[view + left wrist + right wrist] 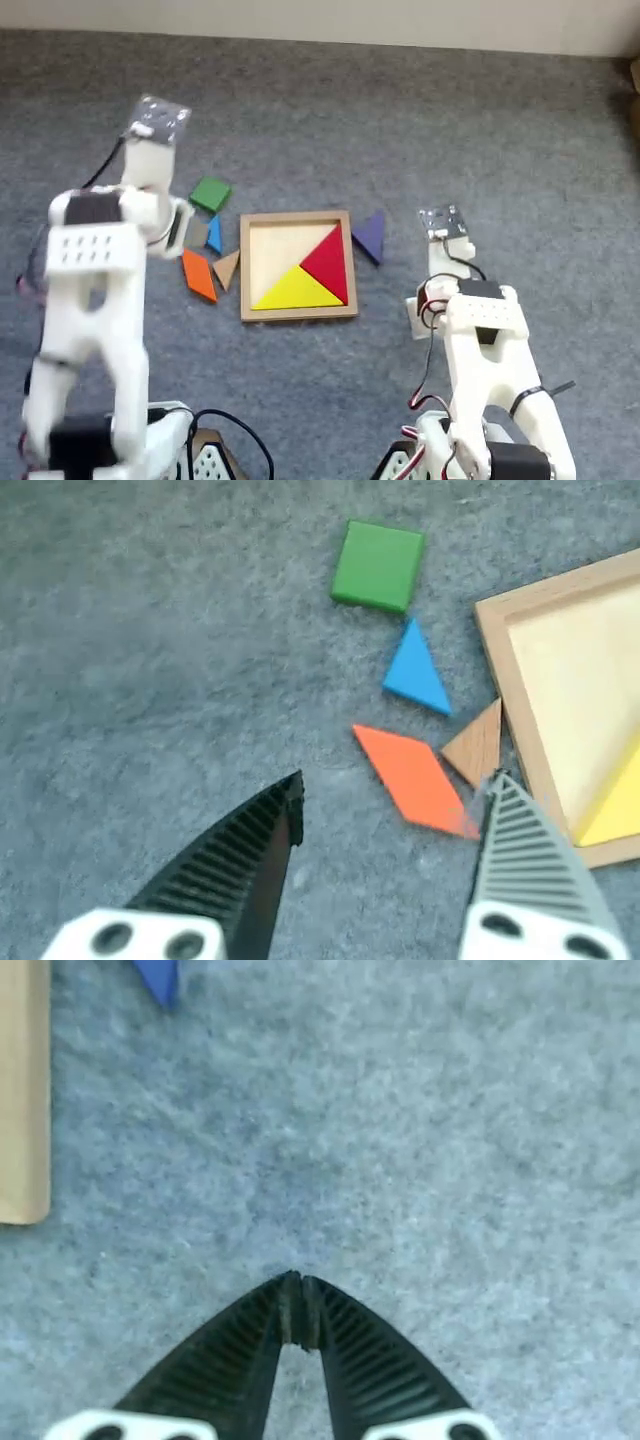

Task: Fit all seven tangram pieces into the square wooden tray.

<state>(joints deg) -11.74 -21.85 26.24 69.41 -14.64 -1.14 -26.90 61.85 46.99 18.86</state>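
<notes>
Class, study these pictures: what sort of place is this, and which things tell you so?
Probably a robotics practice bench: a left arm and right arm sit side by side over a grey felt-like cover, with a square wooden tray and a green tangram square nearby.

Fingers [240, 1350] meet at the tips over carpet [450, 1140], well apart from tray [22, 1090].

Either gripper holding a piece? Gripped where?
Nothing held. Left gripper is open near the orange parallelogram, not closed on it; right gripper is shut with nothing between its fingers.
</notes>
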